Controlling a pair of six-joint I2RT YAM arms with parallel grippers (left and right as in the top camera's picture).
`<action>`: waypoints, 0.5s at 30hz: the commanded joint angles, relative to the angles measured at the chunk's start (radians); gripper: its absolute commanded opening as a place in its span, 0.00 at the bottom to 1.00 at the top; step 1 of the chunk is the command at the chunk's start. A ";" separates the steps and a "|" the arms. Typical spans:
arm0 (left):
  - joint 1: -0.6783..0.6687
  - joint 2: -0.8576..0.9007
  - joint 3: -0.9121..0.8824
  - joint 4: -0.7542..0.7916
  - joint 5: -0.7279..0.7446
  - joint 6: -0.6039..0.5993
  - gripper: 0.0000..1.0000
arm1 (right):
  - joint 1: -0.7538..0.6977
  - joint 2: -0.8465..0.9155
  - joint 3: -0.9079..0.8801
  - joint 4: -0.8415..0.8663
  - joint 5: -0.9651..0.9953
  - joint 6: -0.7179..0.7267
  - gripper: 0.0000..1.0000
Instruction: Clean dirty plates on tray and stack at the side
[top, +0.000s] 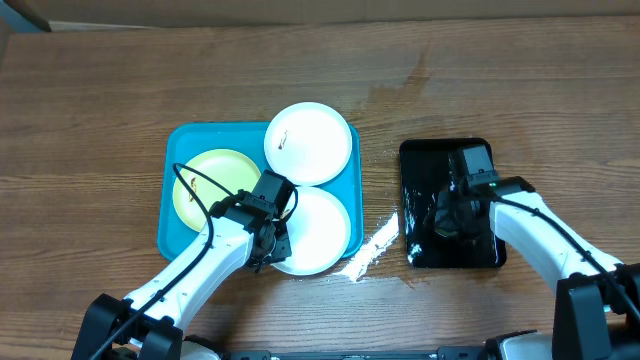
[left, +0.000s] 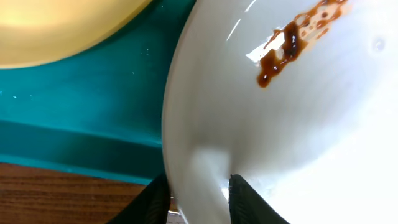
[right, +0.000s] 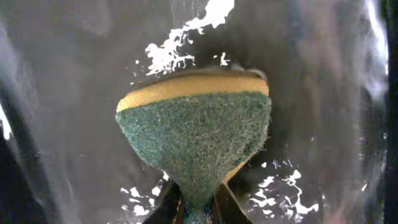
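Plates: three counted, all sitting on the one turquoise tray (top: 180, 140). The yellow-green plate (top: 205, 180) is at left, with the far white plate (top: 309, 143) and near white plate (top: 320, 235) to its right. None is stacked aside yet; wiping looks unstarted. Left gripper (left: 199, 193) is closing around the near white plate's rim, a brown smear (left: 292, 40) showing on it. Rightward, one black tray (top: 430, 155); right gripper (right: 196, 202) is squeezing the one sponge (right: 196, 137) tight above it.

Three plates (top: 308, 143) on turquoise tray (top: 182, 140)
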 joint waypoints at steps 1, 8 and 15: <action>0.004 -0.002 -0.002 0.001 0.008 0.030 0.28 | -0.002 0.005 0.057 -0.010 -0.005 0.000 0.08; 0.004 -0.002 0.043 -0.023 0.003 0.085 0.04 | -0.002 0.005 0.059 0.003 -0.005 0.000 0.08; 0.004 -0.003 0.170 -0.127 -0.004 0.203 0.04 | -0.003 0.005 0.060 0.022 -0.005 0.000 0.08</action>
